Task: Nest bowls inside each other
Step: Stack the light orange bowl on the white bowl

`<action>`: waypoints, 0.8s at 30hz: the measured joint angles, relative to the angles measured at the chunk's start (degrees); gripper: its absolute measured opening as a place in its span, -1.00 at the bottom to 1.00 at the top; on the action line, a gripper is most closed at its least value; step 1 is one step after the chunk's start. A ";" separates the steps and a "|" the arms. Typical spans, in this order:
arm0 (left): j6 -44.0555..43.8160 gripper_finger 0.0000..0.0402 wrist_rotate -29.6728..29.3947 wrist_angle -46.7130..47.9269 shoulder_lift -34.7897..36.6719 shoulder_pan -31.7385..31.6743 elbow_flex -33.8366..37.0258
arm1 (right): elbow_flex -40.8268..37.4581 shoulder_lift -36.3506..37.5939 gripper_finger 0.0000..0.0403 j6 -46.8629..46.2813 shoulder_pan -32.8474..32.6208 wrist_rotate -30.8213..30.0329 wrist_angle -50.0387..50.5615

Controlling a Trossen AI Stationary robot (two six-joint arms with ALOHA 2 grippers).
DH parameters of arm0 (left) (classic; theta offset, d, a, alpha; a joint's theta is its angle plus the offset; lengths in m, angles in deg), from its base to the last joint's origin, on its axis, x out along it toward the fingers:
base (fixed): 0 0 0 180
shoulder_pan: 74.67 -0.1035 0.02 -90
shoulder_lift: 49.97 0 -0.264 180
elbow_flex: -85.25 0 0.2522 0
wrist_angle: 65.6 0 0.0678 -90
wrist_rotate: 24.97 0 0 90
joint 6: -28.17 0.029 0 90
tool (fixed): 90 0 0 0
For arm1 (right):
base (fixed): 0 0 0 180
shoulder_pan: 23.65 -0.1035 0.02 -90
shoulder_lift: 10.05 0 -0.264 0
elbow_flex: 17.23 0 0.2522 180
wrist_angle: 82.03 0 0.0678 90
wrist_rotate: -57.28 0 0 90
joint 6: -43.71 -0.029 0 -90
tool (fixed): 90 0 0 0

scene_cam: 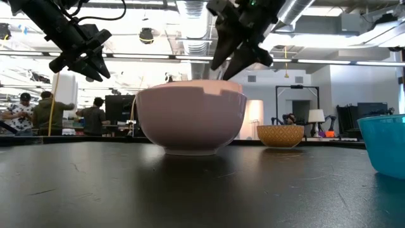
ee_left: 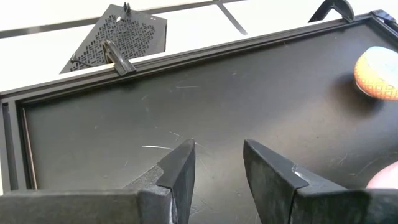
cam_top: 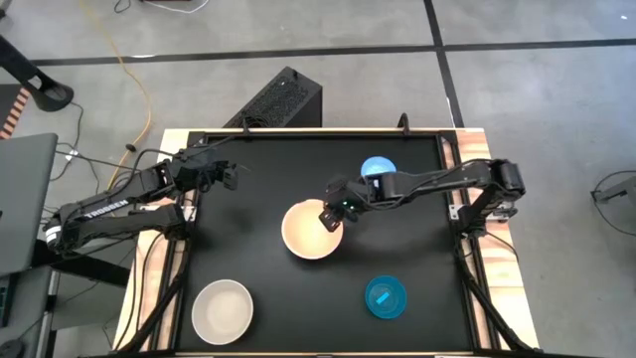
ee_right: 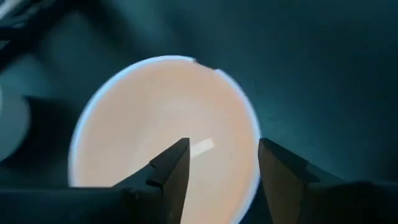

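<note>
A pale pink bowl [cam_top: 310,233] stands upright on its base in the middle of the black table; its rim shows a small step [scene_cam: 205,88]. My right gripper [cam_top: 334,216] hangs open just above the bowl's right rim, touching nothing; the right wrist view looks down into the bowl [ee_right: 155,124] past the gripper [ee_right: 221,149]. A small light blue bowl [cam_top: 378,167] sits farther back, partly behind my right arm. A teal bowl [cam_top: 386,297] and a white bowl [cam_top: 222,310] rest near the front edge. My left gripper [cam_top: 231,177] waits open above the far left [ee_left: 217,149].
The table has a raised black rim [cam_top: 298,132]. A black perforated box [cam_top: 278,99] stands on the floor behind it. Open tabletop lies between the white and teal bowls. In the low view, people and shelves show in the room behind.
</note>
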 joint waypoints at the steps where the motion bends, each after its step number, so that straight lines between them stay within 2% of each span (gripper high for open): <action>1: 0.02 -0.38 0.04 -0.02 0.02 0.00 0.00 | -0.01 0.30 -0.05 0.19 0.01 1.64 -0.17; 5: 0.02 -0.38 0.04 0.00 0.00 0.02 0.00 | 0.05 0.03 -0.23 1.69 0.38 7.98 -0.72; 10: -0.05 -0.38 0.48 -0.02 0.02 0.00 0.00 | -0.19 -2.10 -0.69 2.51 1.94 14.12 -0.07; 13: -0.20 -0.38 0.61 -0.02 0.02 0.02 0.00 | -1.69 -2.19 -0.94 1.52 2.31 15.15 -0.18; 24: -0.75 -0.38 1.48 0.02 0.02 0.02 0.00 | -4.60 -2.23 -0.98 0.11 2.25 17.02 0.60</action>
